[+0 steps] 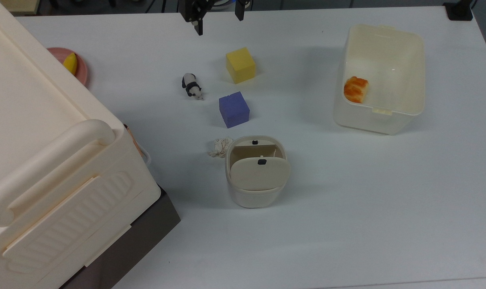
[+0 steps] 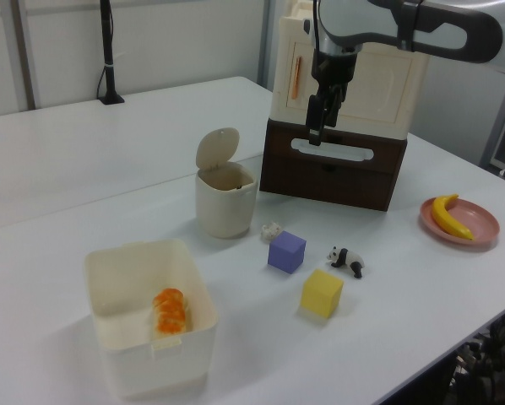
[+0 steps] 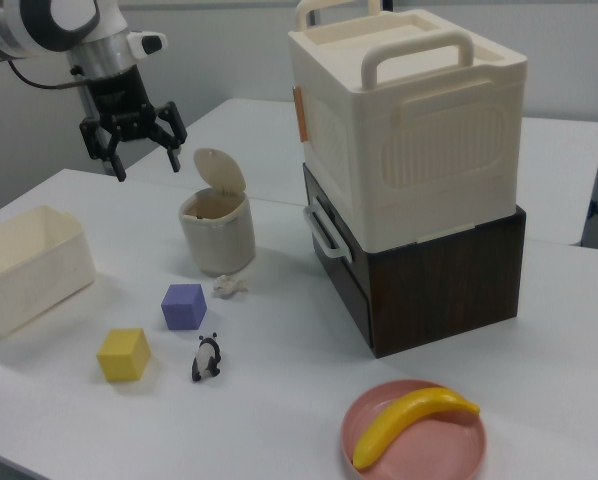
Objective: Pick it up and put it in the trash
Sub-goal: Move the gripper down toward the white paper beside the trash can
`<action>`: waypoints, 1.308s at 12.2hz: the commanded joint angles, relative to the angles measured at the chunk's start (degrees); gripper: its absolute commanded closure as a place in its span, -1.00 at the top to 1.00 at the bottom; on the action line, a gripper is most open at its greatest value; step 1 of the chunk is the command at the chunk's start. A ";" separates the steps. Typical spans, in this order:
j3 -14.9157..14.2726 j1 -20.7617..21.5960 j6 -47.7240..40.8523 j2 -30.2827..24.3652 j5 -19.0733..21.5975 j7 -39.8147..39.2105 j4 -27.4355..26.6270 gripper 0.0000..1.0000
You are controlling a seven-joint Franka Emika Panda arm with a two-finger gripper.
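Note:
The small crumpled off-white wad (image 1: 220, 147) (image 2: 272, 229) (image 3: 228, 287) lies on the white table, touching the side of the trash on the top view's left. The trash (image 1: 253, 198) (image 2: 225, 209) (image 3: 217, 243) is a small rounded cream bin with its flap lid tipped up and the mouth open. My gripper (image 1: 218, 21) (image 2: 317, 131) (image 3: 149, 160) hangs open and empty high above the table at the top view's upper edge, beyond the yellow cube and far from the wad.
Between gripper and wad sit a yellow cube (image 1: 240, 65), a purple cube (image 1: 234, 109) and a panda figurine (image 1: 192, 85). A cream tub (image 1: 403, 108) with an orange food piece (image 1: 356, 89) stands on the top view's right. A big handled box (image 1: 46, 160) and a banana plate (image 1: 82, 70) stand on its left.

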 commanded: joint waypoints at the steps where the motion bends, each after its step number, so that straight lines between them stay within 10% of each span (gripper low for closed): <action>1: -0.16 -1.61 6.75 1.57 -0.05 -3.37 -1.22 1.00; 16: 2.21 -1.71 17.67 18.62 -10.51 -11.21 -2.54 1.00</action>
